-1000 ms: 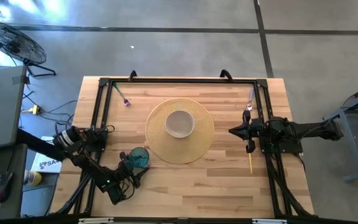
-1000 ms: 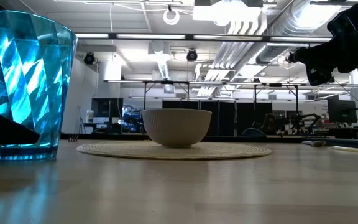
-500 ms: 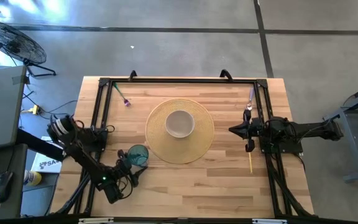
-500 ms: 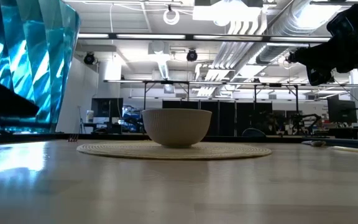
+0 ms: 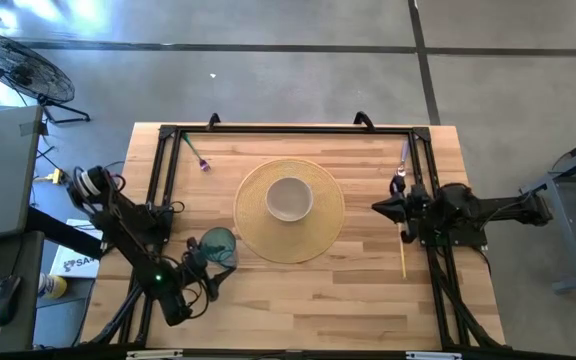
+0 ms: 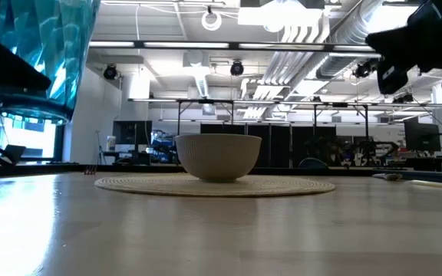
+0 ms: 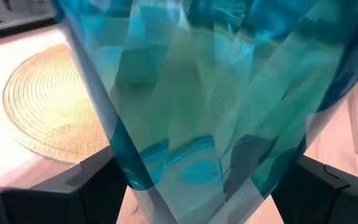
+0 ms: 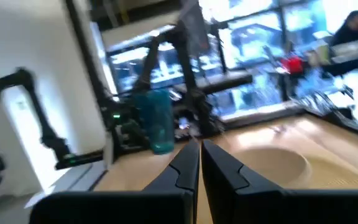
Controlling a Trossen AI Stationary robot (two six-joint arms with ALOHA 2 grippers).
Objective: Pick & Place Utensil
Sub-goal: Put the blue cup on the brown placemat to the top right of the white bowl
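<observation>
Left gripper (image 5: 200,262) holds the blue tumbler (image 5: 216,245) between widely spread fingers, lifted clear of the surface (image 5: 298,300) at the near left, just beside the woven mat (image 5: 323,235). Low view confirms the lift: tumbler base (image 6: 33,111) hangs above the wood with daylight under it.

Right gripper (image 5: 380,208) hovers right of the mat with its fingers (image 8: 188,163) pressed together, nothing between them.

Utensils: a yellow-handled one (image 5: 403,258) lies on the surface at the right edge, near the right gripper; a purple-tipped one (image 5: 197,153) lies far left. Neither is gripped. Bowl (image 5: 289,198) sits centred on the mat.

Progress, judged: no utensil picked or placed; the whole utensil transfer is left.

Views: high view alone shows both utensils. Left wrist view shows the tumbler (image 7: 216,93) filling the gap between the fingers, with the mat beyond.
</observation>
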